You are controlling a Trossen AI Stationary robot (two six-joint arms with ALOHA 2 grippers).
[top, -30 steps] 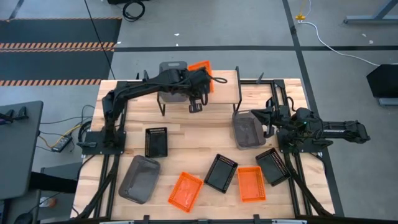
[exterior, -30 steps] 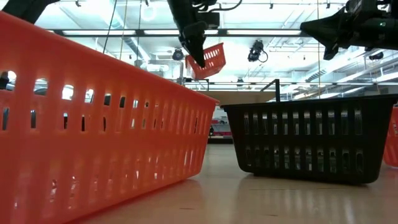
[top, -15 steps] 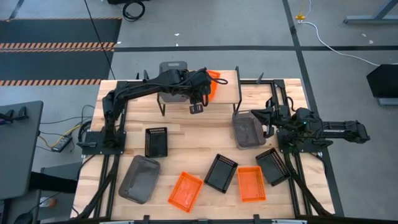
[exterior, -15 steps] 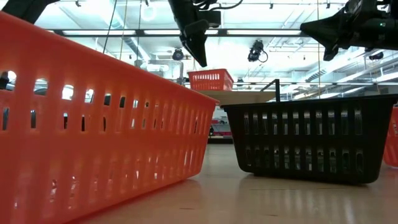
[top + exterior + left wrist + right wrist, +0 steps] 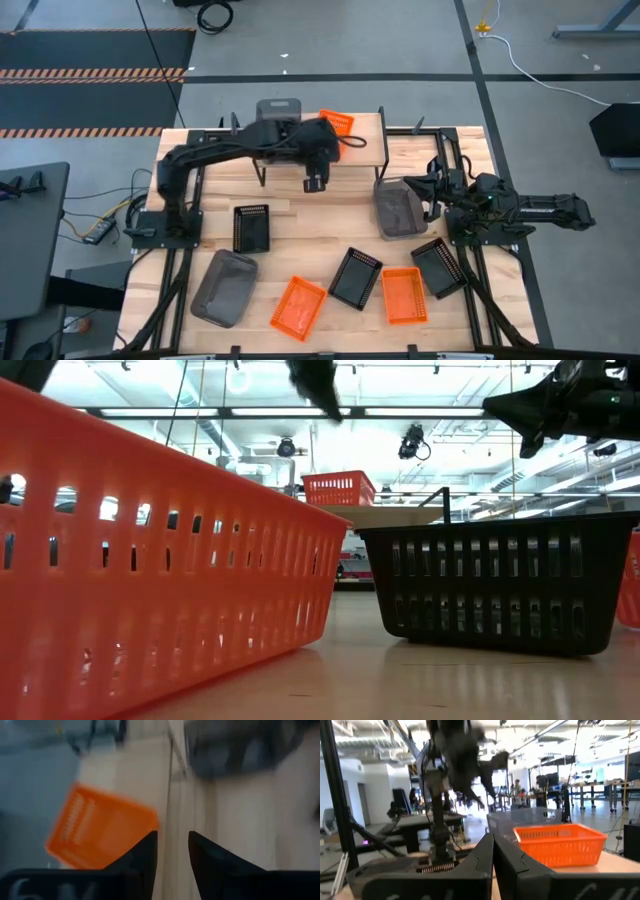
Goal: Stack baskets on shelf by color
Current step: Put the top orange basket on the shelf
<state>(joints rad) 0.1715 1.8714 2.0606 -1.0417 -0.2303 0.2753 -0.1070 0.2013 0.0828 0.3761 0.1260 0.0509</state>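
High view: an orange basket (image 5: 337, 123) sits on the shelf (image 5: 366, 140) beside a grey basket (image 5: 279, 108), the left gripper (image 5: 314, 183) hanging just in front, fingers parted and empty. At the table's right edge the right gripper (image 5: 432, 186) waits, fingers closed, near another grey basket (image 5: 398, 210). Set askew near the shelf's back edge, the orange basket could seat later ones crookedly or slip off.

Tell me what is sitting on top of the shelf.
On the shelf: one orange basket and a grey basket beside it. The left arm covers part of the grey basket, so whether another is nested inside cannot be seen.
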